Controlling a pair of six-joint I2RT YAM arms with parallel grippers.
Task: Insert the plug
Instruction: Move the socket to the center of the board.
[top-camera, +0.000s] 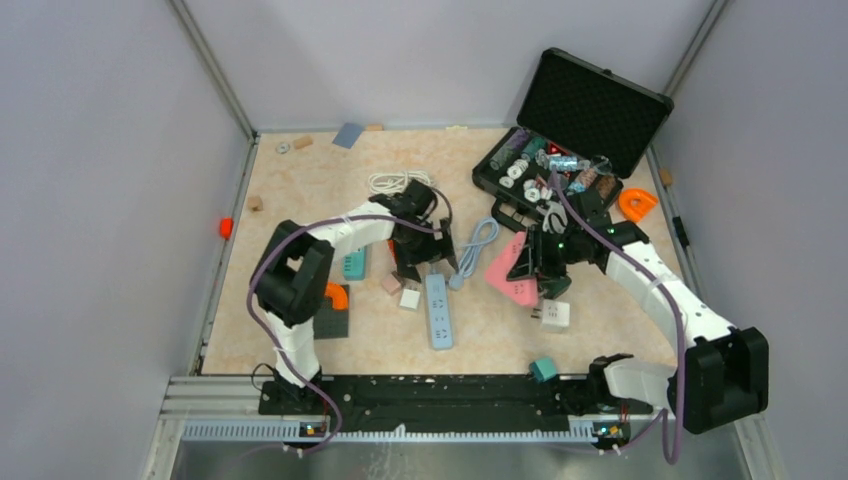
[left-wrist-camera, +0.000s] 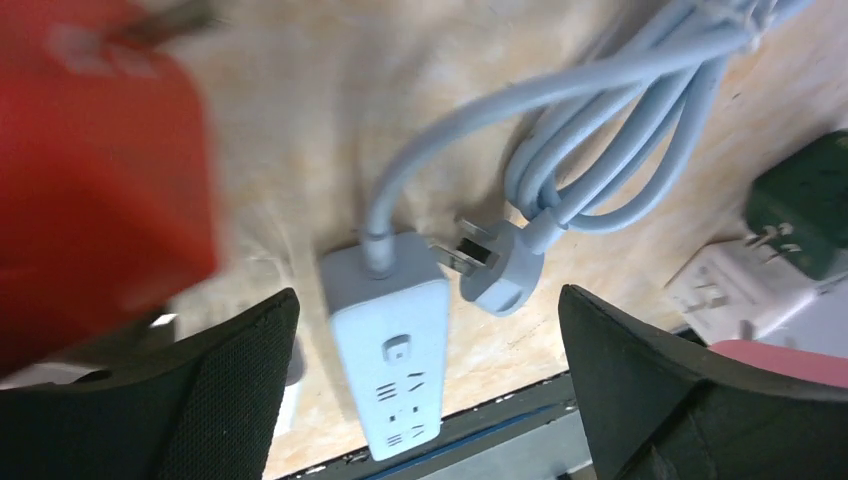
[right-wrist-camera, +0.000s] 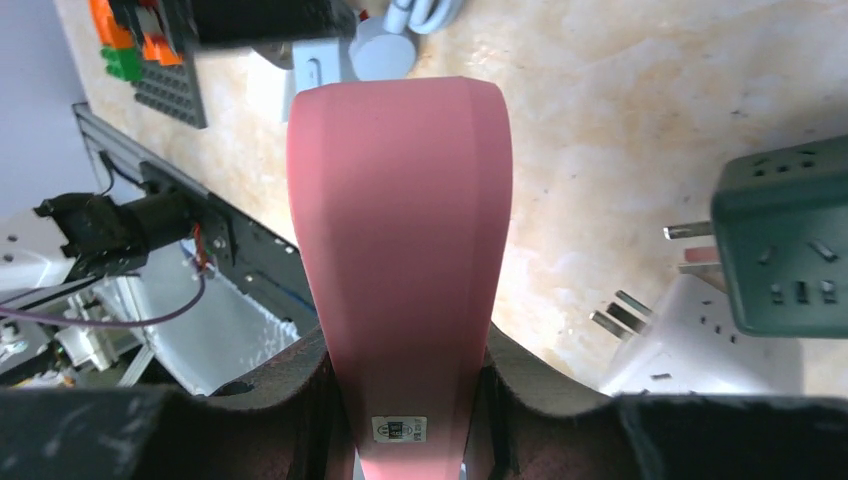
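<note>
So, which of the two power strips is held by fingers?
The pink power strip, clamped at one end by the right fingers. The light blue power strip lies free on the table, under the open left fingers.

cable (left-wrist-camera: 610, 130) crowding power strip (left-wrist-camera: 395, 370), white adapter (left-wrist-camera: 740, 285) near

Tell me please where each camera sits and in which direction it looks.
Top external: above and behind the bases, looking down on the table; both arms show.
Left wrist: on the left arm, looking down at the power strip and its plug; the open left fingers frame the view.
Right wrist: on the right arm, looking along the pink piece; the right fingers clamp it.
Shared: top and left wrist both show the power strip; top and right wrist, the pink piece.
</note>
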